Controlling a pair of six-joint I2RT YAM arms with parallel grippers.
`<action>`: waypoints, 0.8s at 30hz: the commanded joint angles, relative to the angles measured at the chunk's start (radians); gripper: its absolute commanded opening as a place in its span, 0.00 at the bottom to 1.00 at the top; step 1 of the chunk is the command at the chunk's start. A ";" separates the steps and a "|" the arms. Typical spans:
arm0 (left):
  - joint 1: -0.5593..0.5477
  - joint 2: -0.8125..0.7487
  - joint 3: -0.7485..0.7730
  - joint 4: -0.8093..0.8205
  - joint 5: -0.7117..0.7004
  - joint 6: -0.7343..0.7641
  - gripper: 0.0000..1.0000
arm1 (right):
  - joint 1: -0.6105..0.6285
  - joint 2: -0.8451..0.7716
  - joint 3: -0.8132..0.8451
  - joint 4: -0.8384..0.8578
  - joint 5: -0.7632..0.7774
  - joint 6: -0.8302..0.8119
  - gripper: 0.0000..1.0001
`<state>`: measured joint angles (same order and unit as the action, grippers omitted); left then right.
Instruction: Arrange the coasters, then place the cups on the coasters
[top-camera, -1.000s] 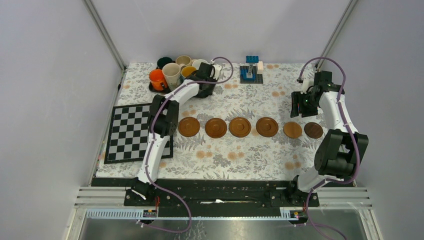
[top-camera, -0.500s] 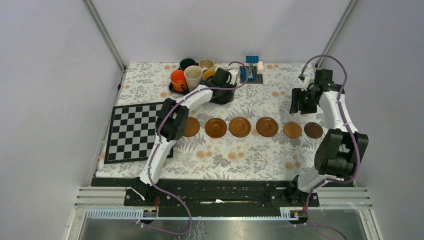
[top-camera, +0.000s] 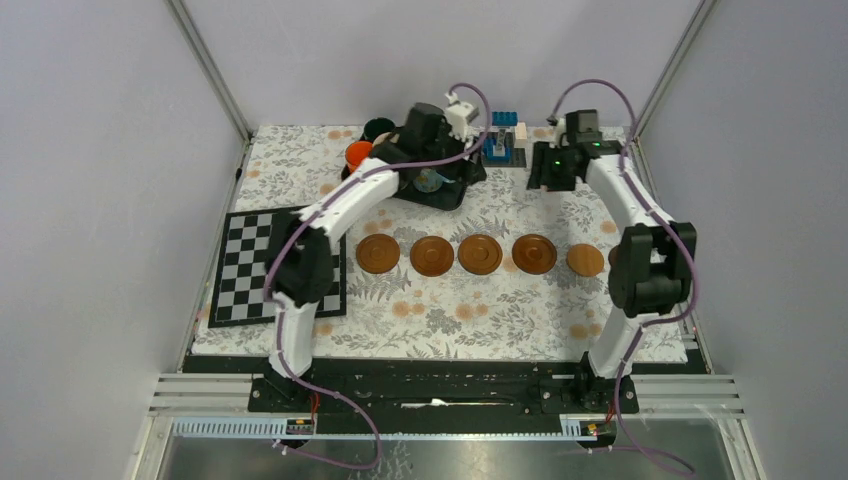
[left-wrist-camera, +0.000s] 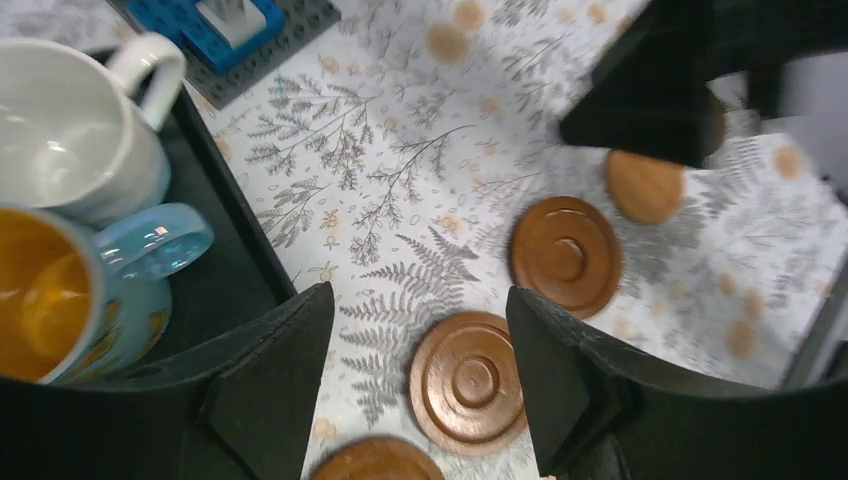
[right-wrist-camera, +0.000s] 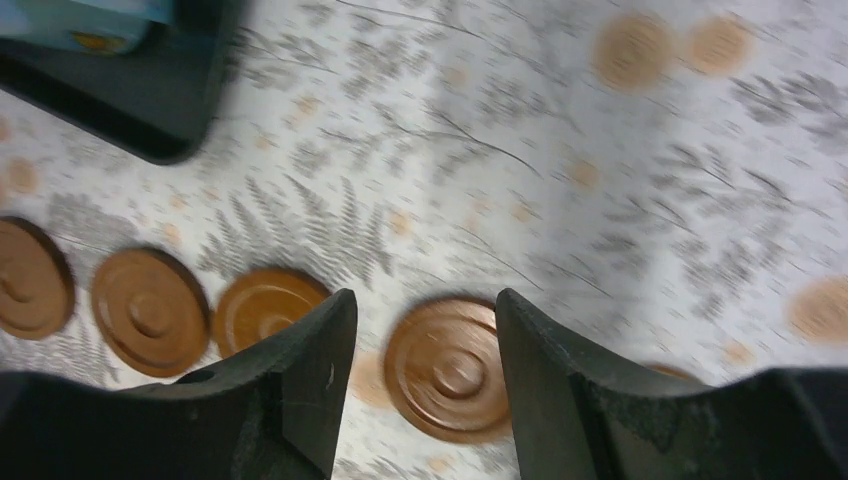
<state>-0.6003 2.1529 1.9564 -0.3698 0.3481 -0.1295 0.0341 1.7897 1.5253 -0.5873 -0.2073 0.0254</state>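
— What would you worry about, handling this lot?

— Start with what's closest to us. The coasters (top-camera: 480, 254) lie in a row across the table (top-camera: 450, 310), on our side of both sets of jaws. They look wooden and stiff, and light I'd guess, so a clumsy landing could shove one along the cloth. (The raised rim should help whatever lands there settle.)

— And the cups (top-camera: 358, 153)?

— Further back, crowded on the black tray (left-wrist-camera: 235, 265), with none on a coaster yet. They look like glazed ceramic: rigid, slippery, weighty for thin fingers, and liable to chip against a neighbour. I'd pinch the wall at the rim, one finger inside and one outside, or else take a handle. The blue cup (left-wrist-camera: 60, 300) with the yellow inside sits just left of the left jaws, its handle turned toward the gap. The white cup (left-wrist-camera: 60, 130) is right behind it.

— Are the left jaws holding anything?

— No. They stand apart, released, and only table and a coaster show between the fingers. The left finger overlaps the tray's edge, but I can't tell whether it touches.

— The right jaws?

— Parted too, and empty. They hang above the table with a coaster showing below the gap, though that view is smeared. The tray's corner lies off to their far left.

— Past all that?

— The blue toy blocks (top-camera: 503, 140), at the far edge, between the two sets of jaws.
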 joint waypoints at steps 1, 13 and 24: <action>0.100 -0.249 -0.148 0.113 0.088 -0.046 0.70 | 0.123 0.089 0.120 0.082 0.089 0.182 0.59; 0.457 -0.493 -0.364 0.126 -0.002 -0.116 0.73 | 0.355 0.299 0.208 0.275 0.192 0.320 0.58; 0.579 -0.519 -0.413 0.074 -0.002 -0.104 0.74 | 0.386 0.455 0.277 0.345 0.225 0.359 0.56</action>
<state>-0.0193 1.6901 1.5501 -0.3069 0.3550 -0.2367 0.4126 2.2166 1.7340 -0.2996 -0.0372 0.3584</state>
